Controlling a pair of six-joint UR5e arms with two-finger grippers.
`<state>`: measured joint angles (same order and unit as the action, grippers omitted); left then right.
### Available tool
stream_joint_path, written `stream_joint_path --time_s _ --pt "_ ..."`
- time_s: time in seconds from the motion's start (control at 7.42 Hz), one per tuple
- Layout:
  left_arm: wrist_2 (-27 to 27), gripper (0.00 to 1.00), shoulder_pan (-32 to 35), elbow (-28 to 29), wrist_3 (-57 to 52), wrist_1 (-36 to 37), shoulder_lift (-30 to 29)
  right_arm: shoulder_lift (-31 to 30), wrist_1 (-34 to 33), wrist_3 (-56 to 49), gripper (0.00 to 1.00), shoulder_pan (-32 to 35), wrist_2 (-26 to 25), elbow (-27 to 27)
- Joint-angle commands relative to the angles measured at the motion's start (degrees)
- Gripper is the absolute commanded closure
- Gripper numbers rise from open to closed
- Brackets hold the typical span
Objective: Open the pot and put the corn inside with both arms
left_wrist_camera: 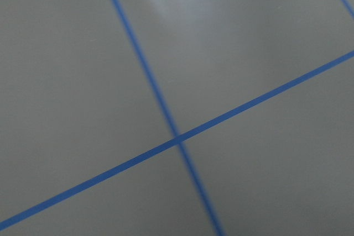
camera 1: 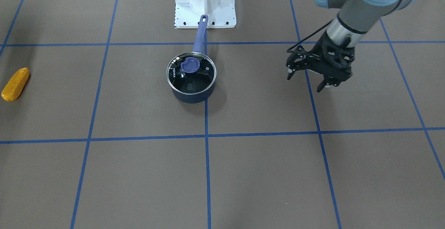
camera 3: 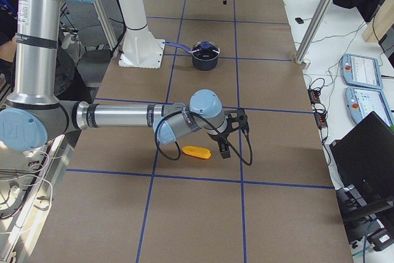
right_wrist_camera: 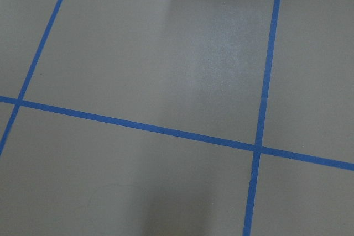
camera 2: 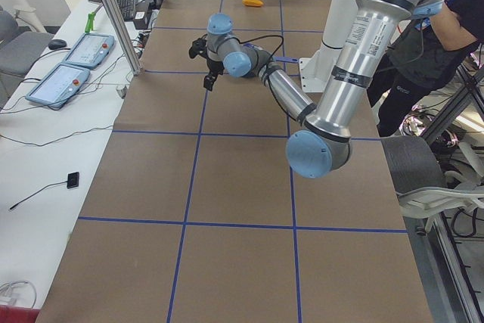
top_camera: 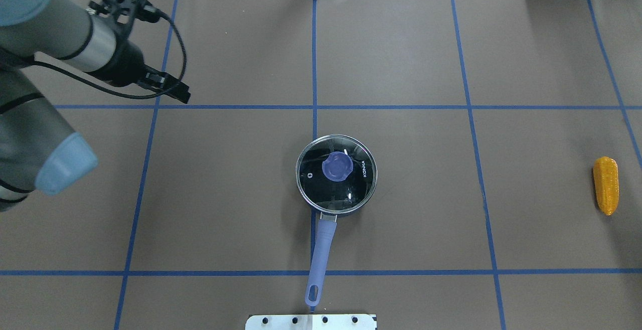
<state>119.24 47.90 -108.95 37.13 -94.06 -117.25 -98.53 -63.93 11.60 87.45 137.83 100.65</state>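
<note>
The dark-blue pot stands mid-table with its purple handle pointing at the robot base. The glass lid with its blue knob is on it. The pot also shows in the exterior right view. The corn lies on the table far to the robot's right, and shows in the front view. My left gripper is open and empty, above the table well to the left of the pot. My right gripper shows only in the exterior right view, beside the corn. It is open.
The brown table is marked with a grid of blue tape lines. The white robot base stands just behind the pot handle. Both wrist views show only table and tape. A person stands beside the robot base.
</note>
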Motion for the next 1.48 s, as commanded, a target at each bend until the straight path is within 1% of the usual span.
stream_joint_path --time_s 0.0,0.13,0.27,0.4,0.54,0.67,0.81,1.21,1.35 --pt "-8.1 0.00 -9.2 1.6 5.0 6.8 -10.6 0.0 0.0 0.0 0.00 0.0 0.2 0.0" --pt "-11.1 0.00 -13.2 4.2 8.5 7.1 -14.6 0.0 -0.1 0.1 0.00 0.0 0.2 0.0" --pt "-13.3 0.00 -15.3 8.6 9.4 7.5 -19.5 0.0 -0.1 0.1 0.00 0.0 0.2 0.0" --pt "-13.9 0.00 -16.7 12.9 10.1 7.5 -23.1 0.0 -0.1 0.1 0.00 0.0 0.2 -0.3" --pt "-15.1 0.00 -17.8 15.4 10.7 7.5 -25.2 0.0 -0.1 0.2 0.00 0.0 0.3 -0.2" --pt "-15.8 0.00 -19.8 16.4 11.2 7.6 -25.8 0.0 -0.1 1.2 0.00 0.0 0.2 -0.2" --pt "-15.9 0.00 -20.8 16.8 14.3 7.7 -26.3 0.0 -0.1 1.8 0.00 -0.1 0.2 -0.2" --pt "-16.8 0.01 -22.7 17.6 14.6 7.8 -26.4 0.0 -0.1 1.8 0.00 -0.3 0.2 -0.2" --pt "-17.2 0.02 -23.5 17.6 14.6 7.8 -26.4 0.0 -0.1 1.8 0.00 -0.4 0.2 -0.2"
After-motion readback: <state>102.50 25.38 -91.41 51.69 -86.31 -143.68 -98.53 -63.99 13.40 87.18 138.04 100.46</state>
